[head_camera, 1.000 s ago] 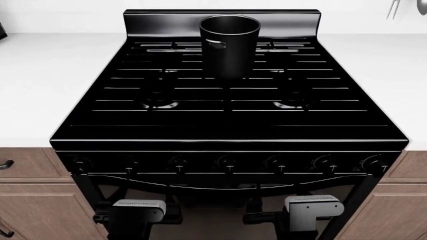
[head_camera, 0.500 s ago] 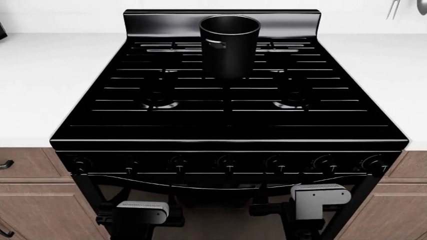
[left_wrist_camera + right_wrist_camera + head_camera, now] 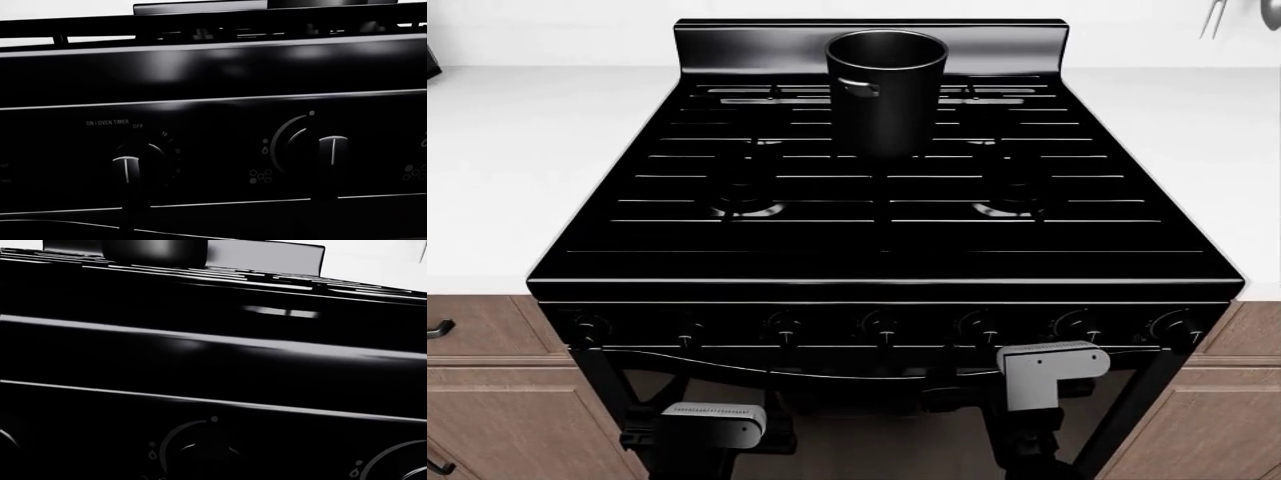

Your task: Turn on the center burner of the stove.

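The stove (image 3: 881, 220) is glossy black with bar grates, a raised back panel and a row of seven knobs (image 3: 881, 325) along its front. My right gripper (image 3: 948, 398) hovers in front of the oven door, just below the knobs right of centre. Its white wrist (image 3: 1048, 368) shows, but its dark fingers blend into the door. The right wrist view shows parts of three knobs along its bottom edge. My left gripper (image 3: 777, 432) sits lower, below the left knobs. The left wrist view shows a timer knob (image 3: 130, 167) and a burner knob (image 3: 327, 155). No fingers show in either wrist view.
A tall black pot (image 3: 886, 90) stands on the grates at the back centre. White counters (image 3: 507, 170) flank the stove on both sides. Wooden drawers (image 3: 481, 340) sit below them. A utensil (image 3: 1214, 20) hangs at the upper right.
My right gripper has risen toward the knob row. My left gripper has dropped slightly. The stove and pot are unchanged.
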{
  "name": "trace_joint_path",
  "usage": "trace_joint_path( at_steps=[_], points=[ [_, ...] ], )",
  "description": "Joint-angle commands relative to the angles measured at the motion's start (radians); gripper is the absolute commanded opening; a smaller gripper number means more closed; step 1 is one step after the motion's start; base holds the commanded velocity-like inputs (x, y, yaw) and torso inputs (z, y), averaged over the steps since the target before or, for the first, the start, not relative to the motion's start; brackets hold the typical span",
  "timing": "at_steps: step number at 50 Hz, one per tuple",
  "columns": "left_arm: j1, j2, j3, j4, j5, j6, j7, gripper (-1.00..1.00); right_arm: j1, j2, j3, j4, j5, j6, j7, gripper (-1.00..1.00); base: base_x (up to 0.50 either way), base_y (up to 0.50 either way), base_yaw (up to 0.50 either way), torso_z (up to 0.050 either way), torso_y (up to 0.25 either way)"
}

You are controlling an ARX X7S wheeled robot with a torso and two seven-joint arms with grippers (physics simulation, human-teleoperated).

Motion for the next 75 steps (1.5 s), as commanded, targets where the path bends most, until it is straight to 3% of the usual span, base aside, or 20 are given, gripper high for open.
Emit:
trace_joint_path(
  at_steps=[1,3,4,75],
  points=[
    [-0.001,-0.006,0.009,0.0,-0.005,-0.002,-0.009,1.0,0.047,0.005,-0.013,0.048,0.007,0.001,0.0,1.0,0.0,0.0,0.0,0.0,0.0],
    [-0.002,-0.006,0.011,-0.004,-0.005,0.002,-0.01,1.0,0.047,0.005,-0.014,0.049,0.008,-0.001,0.002,1.0,0.0,0.0,0.0,0.0,0.0],
    [-0.002,-0.007,0.011,-0.005,-0.005,0.003,-0.01,1.0,0.046,0.006,-0.016,0.047,0.006,-0.002,0.003,-1.0,0.0,0.0,0.0,0.0,0.0],
    [-0.006,-0.039,0.061,-0.002,-0.035,-0.007,-0.04,1.0,0.097,0.16,-0.249,-0.11,-0.154,0.466,-0.038,-1.0,0.01,0.0,0.0,0.0,0.0]
  ],
)
